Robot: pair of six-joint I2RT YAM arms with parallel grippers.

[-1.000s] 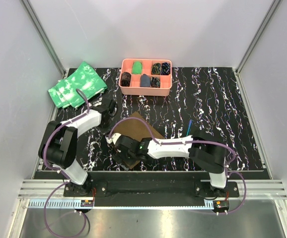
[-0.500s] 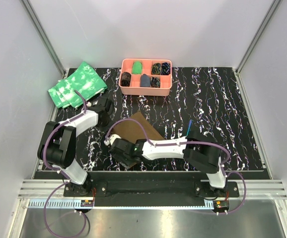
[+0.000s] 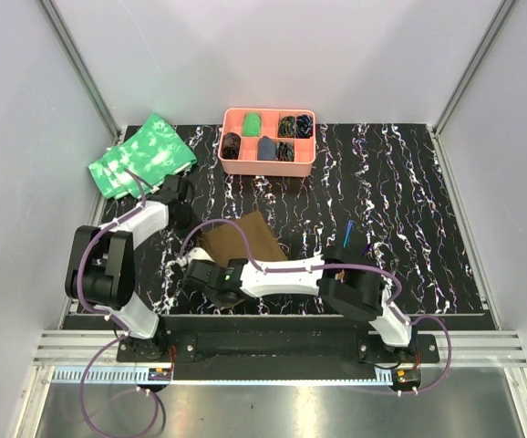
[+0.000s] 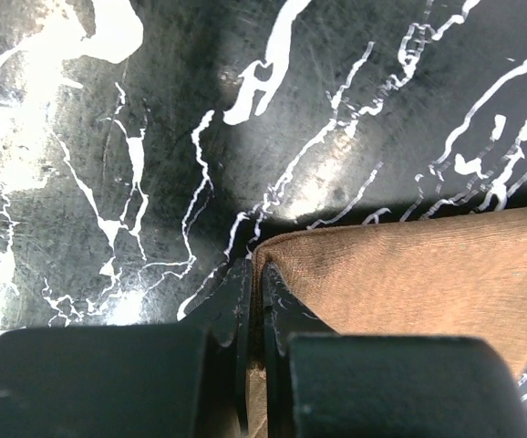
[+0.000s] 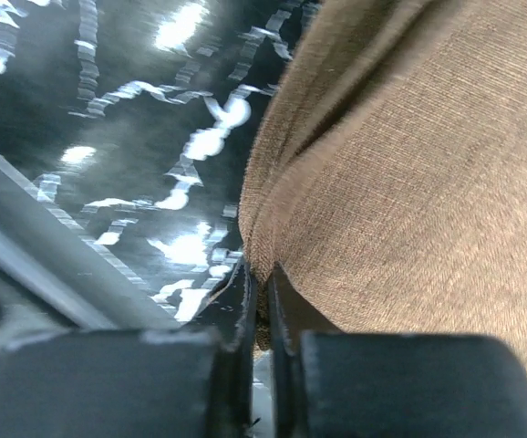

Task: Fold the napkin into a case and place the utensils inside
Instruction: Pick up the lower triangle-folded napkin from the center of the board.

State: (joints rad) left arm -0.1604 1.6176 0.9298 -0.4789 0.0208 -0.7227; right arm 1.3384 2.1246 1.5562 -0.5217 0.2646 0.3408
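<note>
The brown napkin [image 3: 245, 239] lies mostly flat on the black marbled table, between the two arms. My left gripper [image 3: 184, 199] is at its far left side, shut on a corner of the napkin [image 4: 409, 274], with the cloth pinched between the left gripper's [image 4: 256, 269] tips. My right gripper [image 3: 207, 278] reaches across to the napkin's near left edge. It is shut on a fold of the napkin [image 5: 409, 182], which runs down into the right gripper's [image 5: 262, 272] closed jaws. A slim blue utensil [image 3: 350, 228] lies right of the napkin, partly hidden behind the right arm.
A pink compartment tray [image 3: 311, 137] with small dark and green items stands at the back centre. Green white-mottled cloths [image 3: 140, 155] lie at the back left. The table's metal front rail [image 5: 26, 255] runs just beside the right gripper.
The right gripper has closed on the napkin's near edge and slid left. The left gripper has stayed shut on its corner. The napkin has shifted left.
</note>
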